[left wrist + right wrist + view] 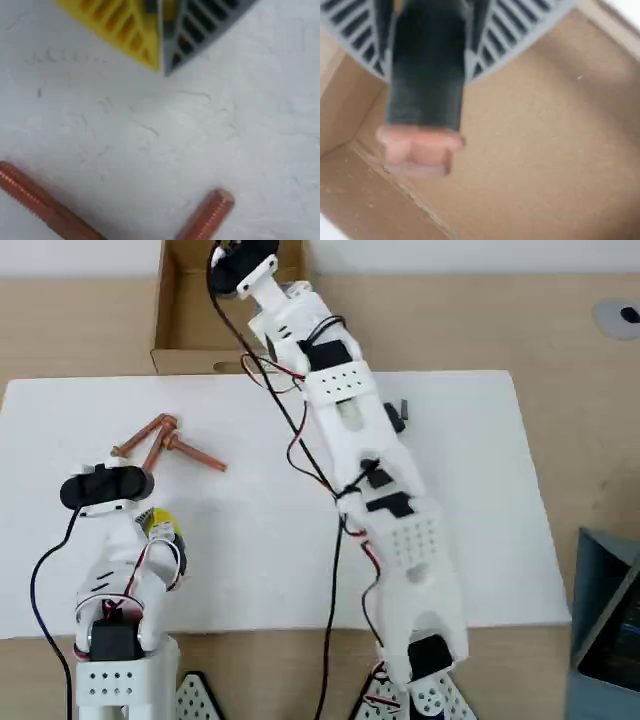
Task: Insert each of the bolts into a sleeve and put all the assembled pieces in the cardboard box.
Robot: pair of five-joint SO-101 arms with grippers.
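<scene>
Right gripper [427, 30] clamps a black sleeve [425, 75] with a bolt head [420, 150] showing at its end and the cardboard box [545, 150] floor beneath, so this piece looks nearly delivered. Left gripper [161, 55], pinched closed and empty, hovers near three loose bolts [195, 453] that await sleeves.

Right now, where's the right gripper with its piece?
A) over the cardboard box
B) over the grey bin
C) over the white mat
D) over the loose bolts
A: in the right wrist view, the right gripper is shut on the black sleeve, which has a bolt head at its end. The cardboard box floor and walls lie behind it.
</scene>
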